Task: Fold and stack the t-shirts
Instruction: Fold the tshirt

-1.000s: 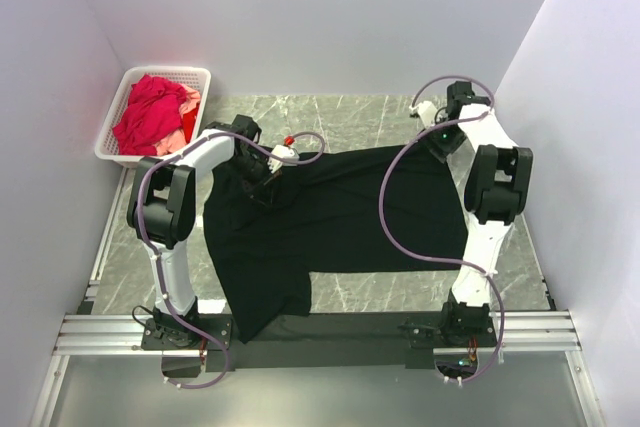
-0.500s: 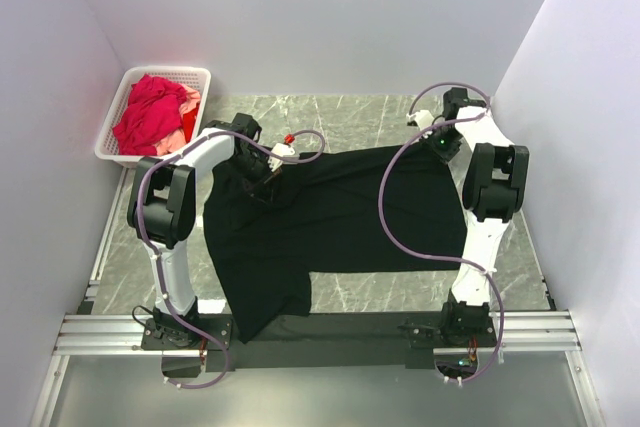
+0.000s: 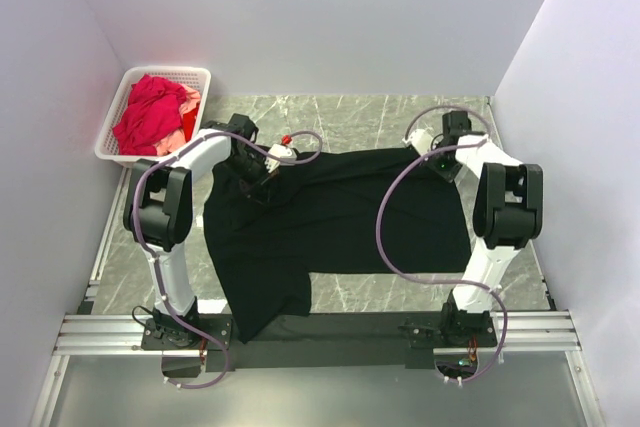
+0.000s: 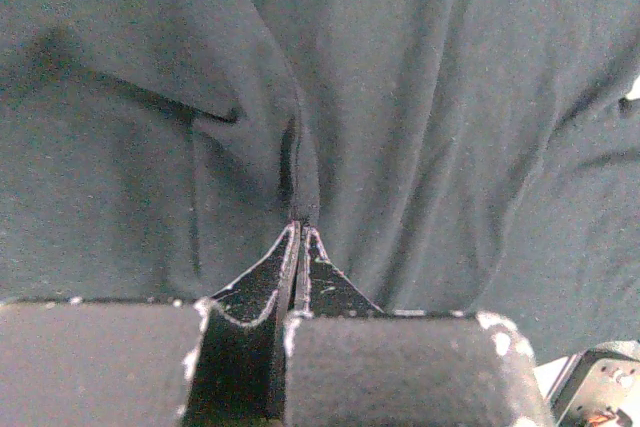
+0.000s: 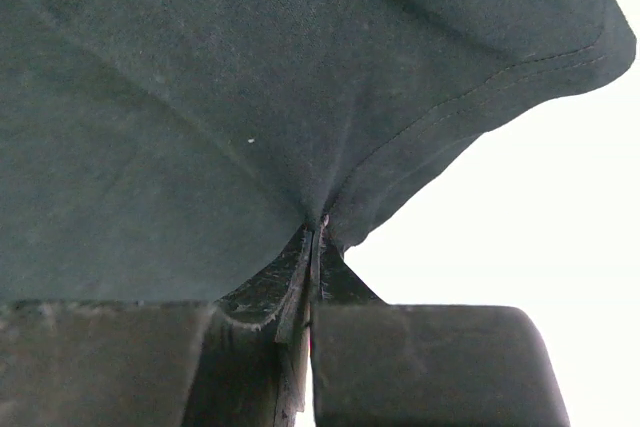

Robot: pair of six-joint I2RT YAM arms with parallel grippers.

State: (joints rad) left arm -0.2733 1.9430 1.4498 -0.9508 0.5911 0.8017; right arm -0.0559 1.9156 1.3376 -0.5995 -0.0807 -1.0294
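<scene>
Black t-shirt [image 3: 340, 217] lay spread across frame centre. Left jaws and right jaws both pinched tight on its cloth.

In the left wrist view the black t-shirt [image 4: 420, 97] runs past the top, left and right edges; in the right wrist view the top and left edges cut it off. From above, we lose the tips of the left gripper [image 4: 300, 230] and right gripper [image 5: 318, 219] against dark cloth. In the basket [image 3: 165, 73], we cannot count the heaped red and pink t-shirts [image 3: 150, 112].
</scene>
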